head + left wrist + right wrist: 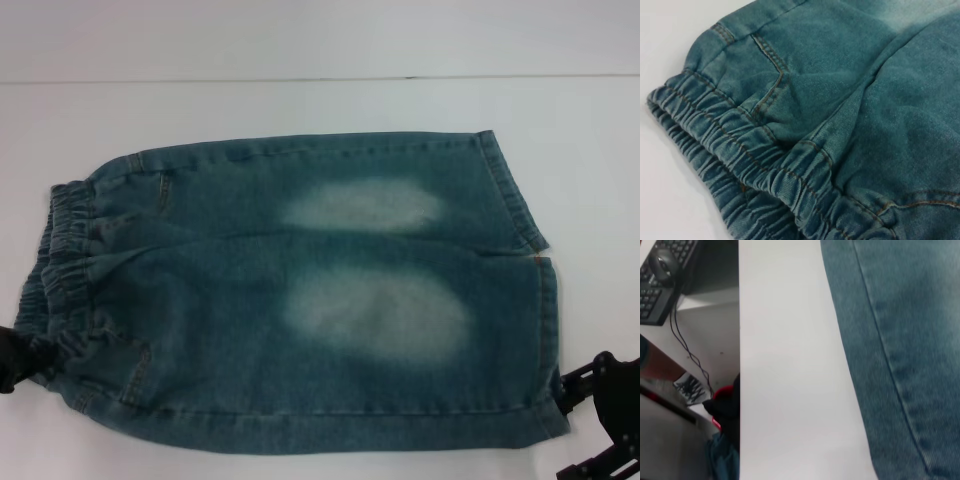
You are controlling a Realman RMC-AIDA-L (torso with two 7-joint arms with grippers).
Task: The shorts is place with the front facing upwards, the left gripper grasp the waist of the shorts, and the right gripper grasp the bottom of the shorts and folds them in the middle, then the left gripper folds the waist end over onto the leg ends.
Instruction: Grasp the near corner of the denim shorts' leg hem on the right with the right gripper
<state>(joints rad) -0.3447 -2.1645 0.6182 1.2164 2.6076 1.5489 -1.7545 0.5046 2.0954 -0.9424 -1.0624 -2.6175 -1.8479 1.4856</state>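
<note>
The shorts (300,300) lie flat across the white table (300,110) in the head view, spread lengthwise with the waist (62,260) toward the robot's left and the leg ends (500,300) toward its right. The face turned up carries 2 pale faded patches (375,315), 1 on each leg, the nearer one larger. The bottom of the shorts (545,330) runs along the right edge as stitched hems, with the far leg's hem sitting slightly farther left than the near one, and a small notch where the 2 legs meet.

Over at the near left corner, the left gripper (20,355) is right at the ruched band, its dark tip touching or overlapping the gathered denim at the near end of the waist. Whether its fingers have closed on the cloth, I cannot tell; only a sliver of it shows. The left wrist view looks close onto that elastic band (740,165), with orange stitching and a curved pocket seam (772,75) just beyond it, and no fingers in sight.

At the near right corner, the right gripper (585,385) sits just beside the hem of the near leg, its black fingertip reaching the fabric's corner. Its fingers are spread wide. The right wrist view shows the denim's stitched edge (890,365) lying on the white tabletop, and past the table's edge a keyboard (660,285) with a mouse (664,262) and a dangling cable (687,350).
</note>
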